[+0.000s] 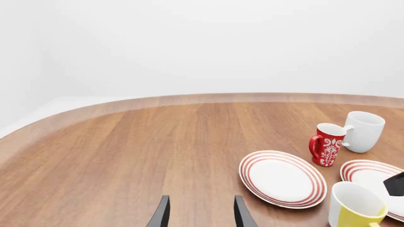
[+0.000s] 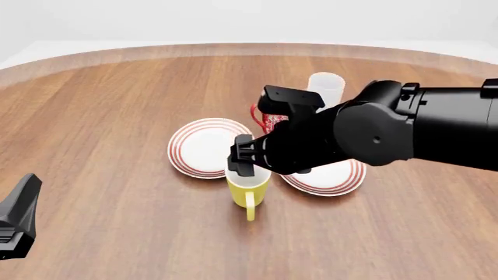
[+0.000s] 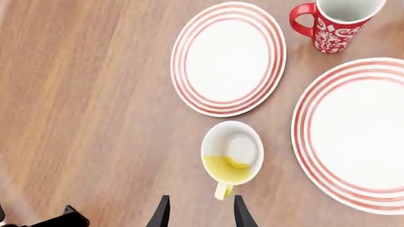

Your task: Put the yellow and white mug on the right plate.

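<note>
The yellow and white mug (image 2: 249, 190) stands upright on the table between the two plates, its handle (image 2: 250, 211) pointing toward the near edge. In the right wrist view I look down into the mug (image 3: 232, 152), white inside. My right gripper (image 3: 198, 213) hovers open above it, with the handle (image 3: 222, 189) just ahead of the gap between the fingers. The right plate (image 2: 342, 178) lies beside the mug, partly under my right arm, and holds nothing. My left gripper (image 1: 200, 215) is open and empty, far to the left near the table's front edge (image 2: 16, 224).
The left plate (image 2: 200, 147) lies bare just behind and left of the yellow mug. A red-and-white patterned mug (image 3: 338, 23) stands behind the plates, with a larger white mug (image 2: 325, 87) beyond it. The table's curved far edge (image 1: 208, 99) shows in the left wrist view.
</note>
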